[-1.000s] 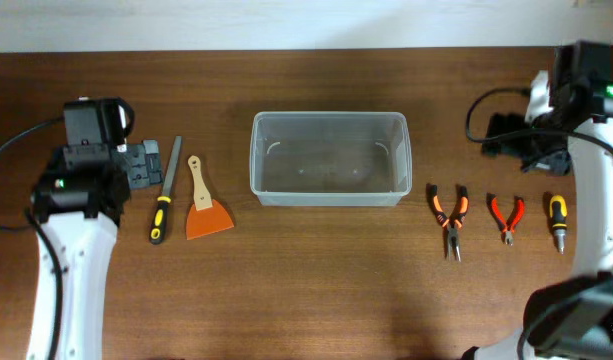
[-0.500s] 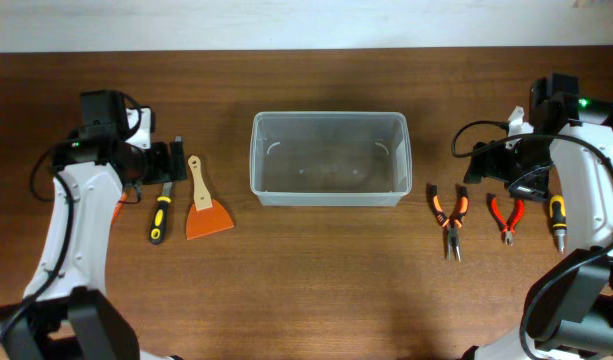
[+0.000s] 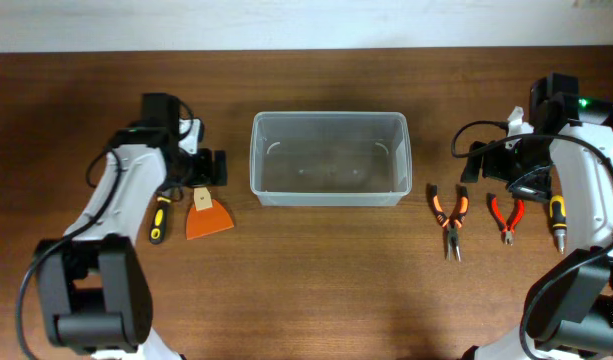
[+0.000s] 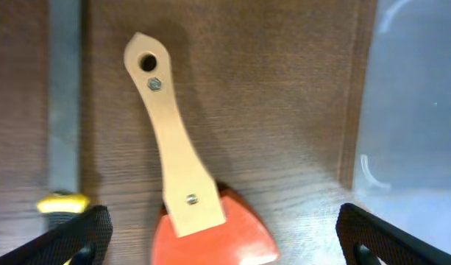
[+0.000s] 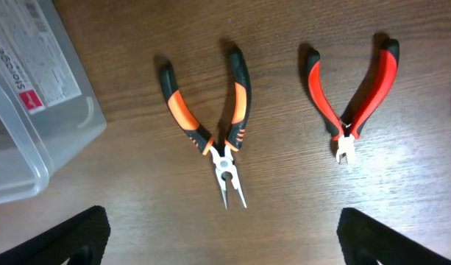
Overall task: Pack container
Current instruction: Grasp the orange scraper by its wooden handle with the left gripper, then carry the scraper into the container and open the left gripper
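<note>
The container, a clear rectangular tub, stands empty at the table's middle; its wall shows in the left wrist view and the right wrist view. My left gripper is open above the wooden handle of an orange scraper, which lies between its fingertips in the left wrist view. My right gripper is open and empty above the orange-and-black needle-nose pliers and red cutters. Both tools lie flat in the right wrist view, where the gripper stands wide.
A file with a yellow-and-black handle lies left of the scraper; its blade shows in the left wrist view. A yellow-and-black screwdriver lies at the far right. The table's back edge runs behind the tub.
My left gripper has moved right, from beside the file to over the scraper handle. My right gripper came down and left over the pliers a second ago, then held still.
</note>
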Controlling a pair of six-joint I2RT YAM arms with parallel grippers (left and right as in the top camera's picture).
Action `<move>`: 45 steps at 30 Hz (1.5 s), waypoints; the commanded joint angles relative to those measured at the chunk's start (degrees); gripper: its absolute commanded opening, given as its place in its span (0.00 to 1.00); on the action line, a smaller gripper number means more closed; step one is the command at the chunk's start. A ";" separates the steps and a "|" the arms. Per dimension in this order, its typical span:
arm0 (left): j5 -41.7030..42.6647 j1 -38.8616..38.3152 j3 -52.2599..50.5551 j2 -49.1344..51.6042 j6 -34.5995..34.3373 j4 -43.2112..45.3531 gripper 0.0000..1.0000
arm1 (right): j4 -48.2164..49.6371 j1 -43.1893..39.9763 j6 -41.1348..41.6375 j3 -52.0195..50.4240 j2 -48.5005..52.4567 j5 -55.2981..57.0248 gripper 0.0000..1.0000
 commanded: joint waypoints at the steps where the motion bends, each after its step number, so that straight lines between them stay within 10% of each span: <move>1: -2.93 -0.96 0.15 2.38 -5.86 1.57 0.98 | -0.11 -0.07 -0.24 -0.31 -0.46 -0.50 0.99; 6: -4.68 -1.42 0.15 5.81 -8.74 1.42 0.80 | -0.09 -0.07 -0.24 -0.31 -0.46 -0.50 0.99; 23: -6.45 -1.20 0.15 12.52 -11.87 -0.02 0.66 | -0.04 -0.07 -0.24 -0.31 -0.46 -0.48 0.99; 35: -4.94 -1.22 0.17 12.50 -11.54 -1.84 0.04 | -0.04 -0.07 -0.24 -0.31 -0.46 -0.48 0.99; 45: -2.99 -3.15 8.31 5.75 0.63 -4.24 0.02 | -0.04 -0.07 -0.24 -0.31 -0.46 -0.48 0.99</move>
